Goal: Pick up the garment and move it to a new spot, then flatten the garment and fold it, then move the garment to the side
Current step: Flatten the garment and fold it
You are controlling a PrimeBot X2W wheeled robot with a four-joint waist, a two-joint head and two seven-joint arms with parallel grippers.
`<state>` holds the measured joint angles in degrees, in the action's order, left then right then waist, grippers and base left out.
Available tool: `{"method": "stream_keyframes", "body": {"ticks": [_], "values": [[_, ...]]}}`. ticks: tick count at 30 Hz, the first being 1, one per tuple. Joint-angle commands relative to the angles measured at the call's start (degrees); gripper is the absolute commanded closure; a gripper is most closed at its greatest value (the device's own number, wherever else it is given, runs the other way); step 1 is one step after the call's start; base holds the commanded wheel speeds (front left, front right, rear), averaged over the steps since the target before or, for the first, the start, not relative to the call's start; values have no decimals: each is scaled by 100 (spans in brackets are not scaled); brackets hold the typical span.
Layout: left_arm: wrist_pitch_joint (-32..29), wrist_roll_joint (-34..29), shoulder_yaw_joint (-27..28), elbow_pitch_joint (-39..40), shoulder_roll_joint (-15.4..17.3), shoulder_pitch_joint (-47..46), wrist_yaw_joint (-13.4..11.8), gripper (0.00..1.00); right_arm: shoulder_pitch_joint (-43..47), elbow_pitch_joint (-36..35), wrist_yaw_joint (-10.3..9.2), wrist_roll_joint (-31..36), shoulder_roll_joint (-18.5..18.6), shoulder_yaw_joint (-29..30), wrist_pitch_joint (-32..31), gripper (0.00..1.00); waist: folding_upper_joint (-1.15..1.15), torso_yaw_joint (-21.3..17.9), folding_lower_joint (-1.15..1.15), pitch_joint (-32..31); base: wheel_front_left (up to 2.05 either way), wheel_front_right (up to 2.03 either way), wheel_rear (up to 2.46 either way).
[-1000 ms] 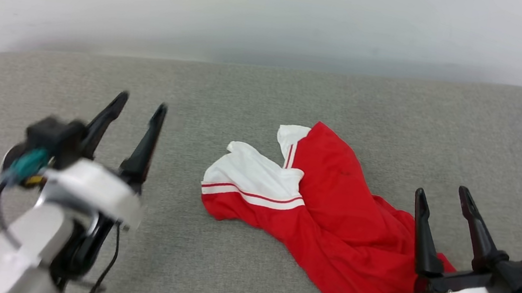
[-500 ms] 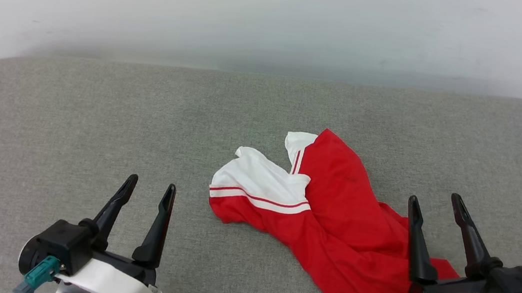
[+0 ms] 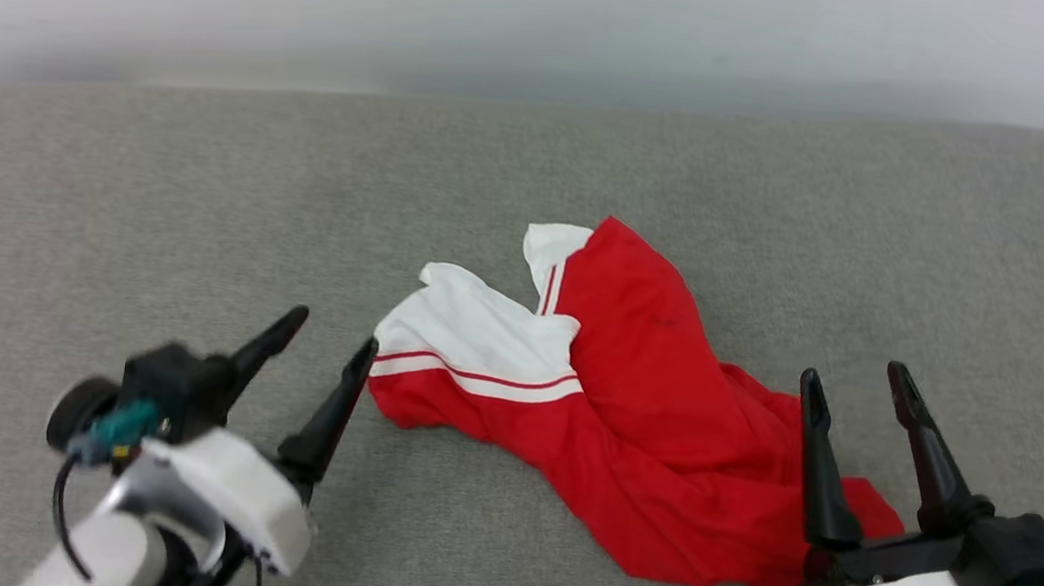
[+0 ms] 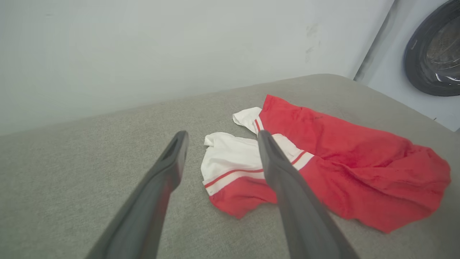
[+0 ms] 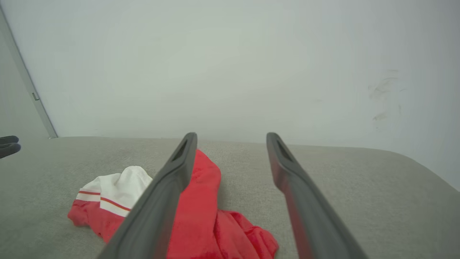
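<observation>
Shirt [image 3: 635,429] lies crumpled mid grey cushion [image 3: 143,183], unheld. Left gripper [image 3: 336,329] beside white sleeve [image 3: 467,326], right gripper [image 3: 852,372] over the red end; both spread apart. Pickup looks pending: lower, pinch cloth.

The garment [image 3: 655,432] is red with white, red-striped sleeves, and the surface [image 3: 193,189] is grey.

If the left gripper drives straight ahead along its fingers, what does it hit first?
The left gripper would most likely meet the pale wall first, passing above the garment's white sleeve, which lies just beyond the open fingertips. It is well above the grey surface, so it would not graze that first.
</observation>
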<state>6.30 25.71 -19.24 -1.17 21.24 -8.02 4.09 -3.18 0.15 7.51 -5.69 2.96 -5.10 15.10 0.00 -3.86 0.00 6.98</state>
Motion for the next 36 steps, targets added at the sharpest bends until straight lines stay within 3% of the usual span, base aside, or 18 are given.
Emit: {"method": "stream_keyframes", "body": {"ticks": [1,3,4,7,14,19,29,30,31,36], "values": [[-404,72,-50,2,139,-368,88,0,-120,-53,-4,-55,-15,-5,9,0,0,-245,0,272,0,0,0],[-920,227,-148,-16,258,-770,175,0,-182,-87,-4,-56,-15,7,9,0,0,-353,0,440,0,0,0],[-1800,638,-256,-125,433,-1443,271,0,-314,-111,-4,-74,-16,-17,9,0,0,-519,0,700,0,0,0],[-2787,923,-465,-330,670,-2112,309,0,-404,-133,-4,-132,-16,-7,9,0,0,-665,0,909,0,0,0],[-4590,1559,-823,-916,996,-3198,329,0,-548,-162,-4,-293,-16,-63,9,0,0,-977,0,1273,0,0,0],[-5215,1429,-1164,-1329,1192,-3624,335,0,-647,-185,-4,-379,-16,-99,9,0,0,-1132,0,1488,0,0,0],[-5563,1363,-1620,-1868,1169,-3824,337,0,-720,-198,-4,-482,-16,-155,9,0,0,-1275,0,1742,0,0,0],[-5632,1491,-1757,-1842,1152,-3792,338,62,-722,-195,-4,-484,-16,-159,9,0,0,-1283,0,1756,0,0,0],[-5631,1596,-1818,-1825,1146,-3769,345,100,-727,-187,-4,-484,-16,-161,9,0,0,-1288,0,1766,0,0,0],[-4857,1666,-1830,-1721,1201,-3998,338,100,-737,-119,-4,-417,-15,-110,9,0,0,-1207,0,1676,0,0,0]]}}
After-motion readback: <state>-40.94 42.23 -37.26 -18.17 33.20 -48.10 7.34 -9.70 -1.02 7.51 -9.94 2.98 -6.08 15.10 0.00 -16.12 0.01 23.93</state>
